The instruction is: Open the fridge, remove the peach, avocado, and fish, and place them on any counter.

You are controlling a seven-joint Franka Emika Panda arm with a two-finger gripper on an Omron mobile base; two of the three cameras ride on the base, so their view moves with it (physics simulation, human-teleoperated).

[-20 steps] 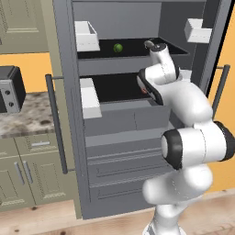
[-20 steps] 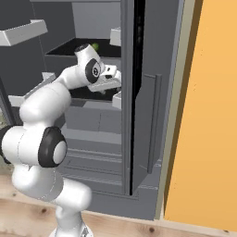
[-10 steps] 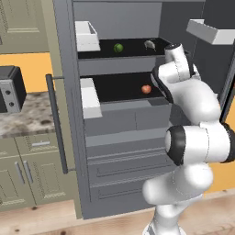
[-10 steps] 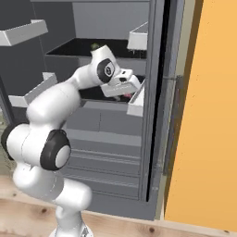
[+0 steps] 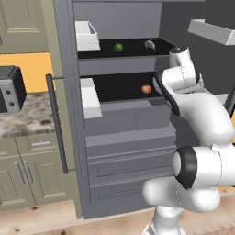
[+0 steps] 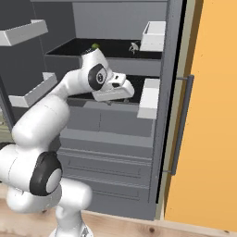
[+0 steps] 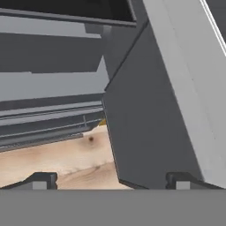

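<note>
The fridge stands with both doors swung out. On its upper black shelf lie the green avocado and the grey fish. The red-orange peach rests on the shelf below. My gripper hangs in front of that lower shelf, right of the peach, pointing down toward the right door. Its fingertips stand wide apart, open, holding nothing. The counter lies to the left of the fridge.
White bins hang on the inside of the right door, more on the left door. The left door's bar handle juts toward the counter, where a dark appliance stands. An orange wall lies to the right.
The right door has swung wider open. My arm has swept right along with it, uncovering the peach in the left base view.
</note>
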